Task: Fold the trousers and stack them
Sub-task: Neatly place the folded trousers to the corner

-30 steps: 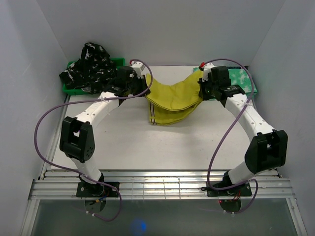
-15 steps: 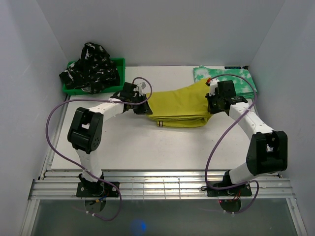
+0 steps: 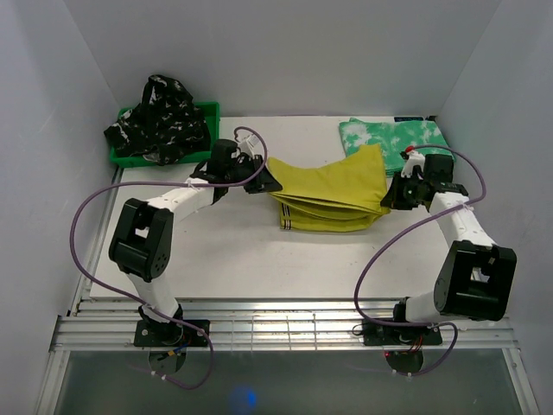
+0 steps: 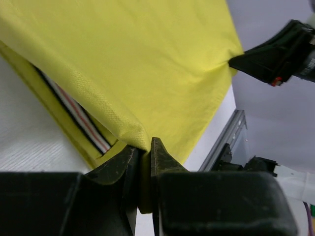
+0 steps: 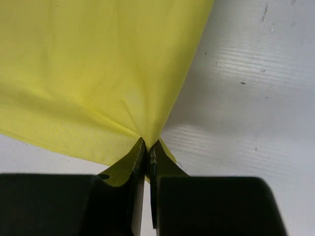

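Observation:
The mustard-yellow trousers (image 3: 333, 194) lie folded in layers mid-table, the top layer stretched taut between my two grippers. My left gripper (image 3: 270, 179) is shut on the cloth's left corner (image 4: 142, 142); a striped waistband (image 4: 83, 128) shows under the fold. My right gripper (image 3: 389, 201) is shut on the right corner (image 5: 146, 140). The green-and-white mottled trousers (image 3: 393, 136) lie flat at the back right. The black pair with white pattern (image 3: 160, 117) is heaped in the green bin (image 3: 210, 111) at the back left.
White walls close in the table at the back and both sides. A metal rail (image 3: 285, 324) runs along the near edge. Purple cables loop from both arms over the table.
Both grippers have moved to the right and slightly nearer, pulling the yellow cloth's top layer wider. The right gripper went right, uncovering the green-and-white pair.

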Motion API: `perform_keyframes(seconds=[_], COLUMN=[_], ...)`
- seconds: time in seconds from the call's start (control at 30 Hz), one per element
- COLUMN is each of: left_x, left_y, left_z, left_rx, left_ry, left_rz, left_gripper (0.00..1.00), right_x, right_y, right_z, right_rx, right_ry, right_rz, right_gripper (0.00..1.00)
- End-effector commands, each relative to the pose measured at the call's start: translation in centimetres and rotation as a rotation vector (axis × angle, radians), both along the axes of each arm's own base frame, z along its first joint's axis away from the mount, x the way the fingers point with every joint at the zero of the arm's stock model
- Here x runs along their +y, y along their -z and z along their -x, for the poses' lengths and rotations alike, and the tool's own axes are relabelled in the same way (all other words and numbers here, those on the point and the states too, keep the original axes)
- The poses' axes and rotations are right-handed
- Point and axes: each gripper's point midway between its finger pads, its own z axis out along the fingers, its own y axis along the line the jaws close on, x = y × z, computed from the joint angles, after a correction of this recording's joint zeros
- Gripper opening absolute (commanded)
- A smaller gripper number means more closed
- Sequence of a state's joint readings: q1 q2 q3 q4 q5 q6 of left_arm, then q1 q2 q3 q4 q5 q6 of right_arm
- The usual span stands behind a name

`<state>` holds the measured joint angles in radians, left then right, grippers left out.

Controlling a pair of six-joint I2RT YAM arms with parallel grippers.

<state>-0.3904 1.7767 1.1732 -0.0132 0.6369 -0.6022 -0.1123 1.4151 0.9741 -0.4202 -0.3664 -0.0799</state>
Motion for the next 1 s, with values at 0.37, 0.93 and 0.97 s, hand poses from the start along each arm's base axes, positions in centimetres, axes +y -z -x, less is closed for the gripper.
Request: perform_keyframes(seconds=[0.37, 0.93, 0.97], left_x=[-2.8, -0.1, -0.4], left_y=[3.3, 11.4, 11.4], left_z=[3.2, 6.8, 6.5], left_rx=[0.182, 0.281, 0.281], left_ry=[0.015, -0.038, -0.040], left_rz=[0.058, -0.419, -0.410], left_gripper=[0.08, 0.80, 0.80], right_x=[-1.9, -2.1, -2.1], right_y=[4.1, 6.0, 6.0], right_z=[5.7, 5.5, 5.5], right_rx=[0.207, 0.272, 0.275], right_ry=[0.126, 0.136, 0.134], right_rz=[-0.176, -0.185, -0.189], right_gripper=[0.08, 0.08, 0.08])
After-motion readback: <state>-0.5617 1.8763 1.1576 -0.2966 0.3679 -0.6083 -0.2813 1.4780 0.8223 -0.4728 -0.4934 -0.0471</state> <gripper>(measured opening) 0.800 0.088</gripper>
